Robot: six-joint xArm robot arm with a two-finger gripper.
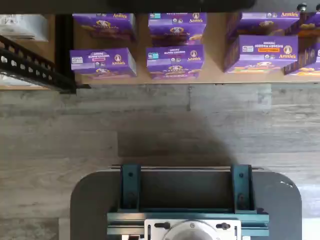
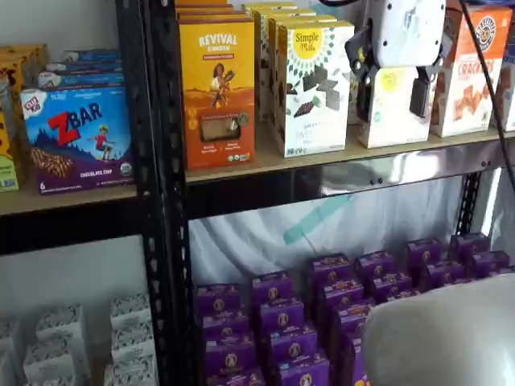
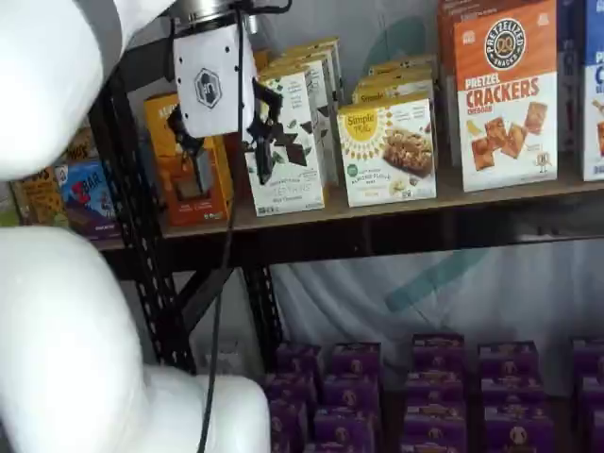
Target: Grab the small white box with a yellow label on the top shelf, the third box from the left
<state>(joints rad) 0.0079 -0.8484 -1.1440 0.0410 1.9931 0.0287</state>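
The short white cardboard box with a yellow round logo near its top [image 3: 389,151] stands upright on the light tan wooden top shelf with the shiny black front rail [image 3: 491,203], between a taller white box printed with dark pieces [image 3: 288,142] and an orange-and-white pretzel crackers box [image 3: 505,94]; its front also carries a picture of a brown baked piece; in a shelf view the same small box [image 2: 393,108] is partly hidden behind the white-bodied gripper with two black fingers [image 2: 394,96], whose fingers hang spread apart, one before each side of the box, with a plain gap between them and nothing clamped; in a shelf view the gripper [image 3: 222,146] shows to the left of the small box, its fingers likewise apart and empty, a black cable beside it; whether the fingers touch the box cannot be told; an orange box marked Revival [image 2: 217,80] stands at the shelf's left end, beside a black perforated upright [image 2: 165,201]; rows of purple boxes [image 2: 322,322] lie on the low level beneath; the wrist view looks down on those purple boxes [image 1: 175,60] on a tan board, grey plank flooring [image 1: 150,130] and a dark mount with teal brackets [image 1: 187,200].
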